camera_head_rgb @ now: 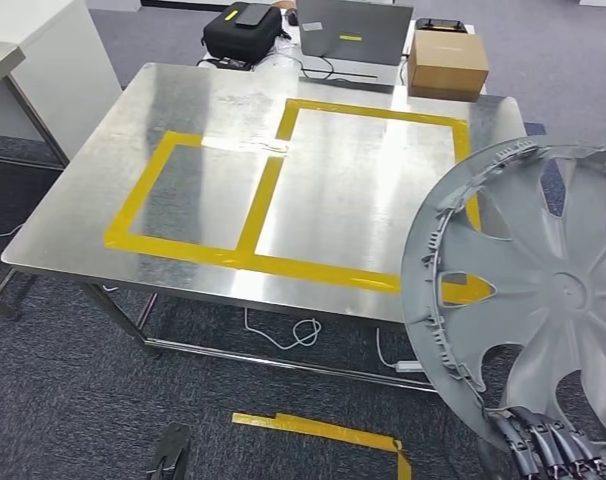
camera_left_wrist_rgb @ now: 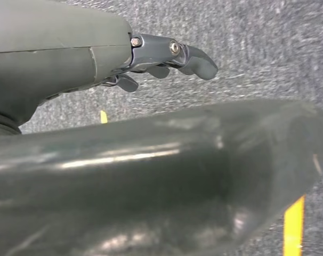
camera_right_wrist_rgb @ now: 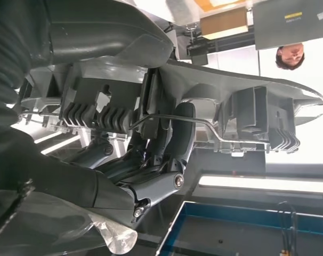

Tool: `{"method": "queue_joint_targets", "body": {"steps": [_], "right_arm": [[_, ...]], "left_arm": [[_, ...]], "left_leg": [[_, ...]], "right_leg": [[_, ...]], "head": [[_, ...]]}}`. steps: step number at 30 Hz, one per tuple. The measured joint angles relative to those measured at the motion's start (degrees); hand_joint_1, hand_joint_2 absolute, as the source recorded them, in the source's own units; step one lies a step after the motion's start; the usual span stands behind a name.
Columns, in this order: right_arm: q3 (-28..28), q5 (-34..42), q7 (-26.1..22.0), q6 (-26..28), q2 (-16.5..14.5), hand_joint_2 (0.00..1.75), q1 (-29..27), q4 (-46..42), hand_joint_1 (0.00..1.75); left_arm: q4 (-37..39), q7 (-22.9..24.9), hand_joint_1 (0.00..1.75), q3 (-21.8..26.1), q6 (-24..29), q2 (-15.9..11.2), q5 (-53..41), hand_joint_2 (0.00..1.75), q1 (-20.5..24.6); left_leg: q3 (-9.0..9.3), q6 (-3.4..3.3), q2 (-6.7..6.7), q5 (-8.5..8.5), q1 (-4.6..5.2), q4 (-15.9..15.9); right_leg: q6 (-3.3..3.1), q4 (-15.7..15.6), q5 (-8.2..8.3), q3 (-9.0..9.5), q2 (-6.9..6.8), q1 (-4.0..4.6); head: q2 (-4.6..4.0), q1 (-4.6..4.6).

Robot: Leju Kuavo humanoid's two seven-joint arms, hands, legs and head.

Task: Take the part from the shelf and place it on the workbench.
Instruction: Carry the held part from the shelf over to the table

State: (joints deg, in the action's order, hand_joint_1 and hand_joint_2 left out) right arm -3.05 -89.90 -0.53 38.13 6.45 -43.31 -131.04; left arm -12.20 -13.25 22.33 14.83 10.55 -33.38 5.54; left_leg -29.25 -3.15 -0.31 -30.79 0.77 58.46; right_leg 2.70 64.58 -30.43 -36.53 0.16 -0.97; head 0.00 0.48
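The right hand (camera_head_rgb: 553, 445) grasps a grey plastic wheel cover (camera_head_rgb: 534, 290) by its lower rim, dark fingers (camera_right_wrist_rgb: 180, 133) curled over the edge and its wire ring. The cover hangs tilted off the near right corner of the steel workbench (camera_head_rgb: 209, 110), hiding part of the yellow tape outline (camera_head_rgb: 255, 215); its right side is cut off. The left hand (camera_left_wrist_rgb: 163, 58) hangs over grey carpet (camera_left_wrist_rgb: 252, 42), fingers loosely bent around nothing, partly hidden.

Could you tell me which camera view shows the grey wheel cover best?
The head view: wheel cover shows its spokes and rim, right robot hand gripping its lower edge. The right wrist view shows its ribbed rim up close; the left wrist view, carpet.
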Motion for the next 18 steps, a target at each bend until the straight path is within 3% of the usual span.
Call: {"method": "queue_joint_targets", "body": {"steps": [2,4,7,10,12,13,15,16,18], "right_arm": [[0.0,0.0,0.0,0.0,0.0,1.75,0.0,0.0,1.75],[0.0,0.0,0.0,0.0,0.0,1.75,-0.1,0.0,1.75],[-0.1,0.0,0.1,-0.1,0.0,1.75,-0.3,0.0,1.75],[-0.1,0.0,0.2,-0.1,0.0,1.75,-0.1,0.0,1.75],[-0.1,0.0,0.3,-0.1,0.0,1.75,-0.1,0.0,1.75],[-0.2,0.0,0.4,-0.1,0.0,1.75,-0.1,0.0,1.75],[-0.6,0.0,0.9,0.0,0.0,1.75,-0.1,0.0,1.75],[-0.9,0.0,1.2,0.0,0.0,1.75,0.0,0.0,1.75],[-1.4,0.0,1.7,0.0,0.0,1.75,0.2,0.0,1.75]], "left_arm": [[0.0,0.0,0.00,0.0,0.0,0.1,0.0,0.00,0.0],[0.0,0.1,0.00,0.1,-0.1,0.2,0.0,0.00,0.0],[0.0,0.1,0.00,0.1,-0.1,0.2,0.0,0.00,0.2],[0.0,0.1,0.00,0.1,-0.1,0.2,0.0,0.00,0.4],[0.0,0.1,0.00,0.1,-0.1,0.1,0.0,0.00,0.2],[0.0,0.1,0.00,0.1,-0.1,0.1,0.0,0.00,0.1],[0.0,0.1,0.00,0.1,0.0,0.1,0.0,0.00,0.0],[0.0,0.1,0.00,0.1,0.0,0.1,0.0,0.00,0.0],[0.1,0.1,0.00,0.1,0.0,0.0,0.0,0.00,-0.1]], "left_leg": [[0.62,0.62,-0.02,-0.84,0.02,-0.1],[1.16,1.45,0.05,-1.07,0.06,0.2],[1.21,2.51,0.10,-1.88,-0.03,2.9],[-4.03,3.61,0.10,-5.90,-0.64,11.7],[-7.19,3.98,0.11,-6.88,-0.94,14.9],[-7.56,4.00,0.11,-5.55,-1.00,13.8],[-6.51,3.61,0.13,-0.21,-0.97,7.9],[-6.18,3.32,0.15,1.43,-0.79,5.3],[-6.09,2.55,0.16,2.49,-0.37,2.9]], "right_leg": [[-0.61,-4.3,0.77,1.51,-0.28,0.32],[-1.46,-5.3,0.20,2.06,-0.37,0.55],[-2.32,-6.2,1.11,4.42,-0.32,0.10],[-2.70,-6.4,0.19,5.71,-0.28,-0.07],[-2.60,-6.4,-0.67,6.56,-0.09,-0.10],[-2.47,-6.4,-1.19,7.21,-0.02,-0.12],[-2.17,-6.4,-2.35,8.57,-0.04,-0.15],[-1.98,-6.5,-2.83,9.12,-0.05,-0.14],[-1.39,-6.5,-3.42,9.56,-0.06,-0.14]], "head": [[0.00,0.00],[0.00,-0.02],[0.00,-0.22],[0.00,-0.64],[0.00,-0.67],[0.00,-0.69],[0.00,-0.63],[-0.01,-0.52],[-0.01,-0.32]]}}
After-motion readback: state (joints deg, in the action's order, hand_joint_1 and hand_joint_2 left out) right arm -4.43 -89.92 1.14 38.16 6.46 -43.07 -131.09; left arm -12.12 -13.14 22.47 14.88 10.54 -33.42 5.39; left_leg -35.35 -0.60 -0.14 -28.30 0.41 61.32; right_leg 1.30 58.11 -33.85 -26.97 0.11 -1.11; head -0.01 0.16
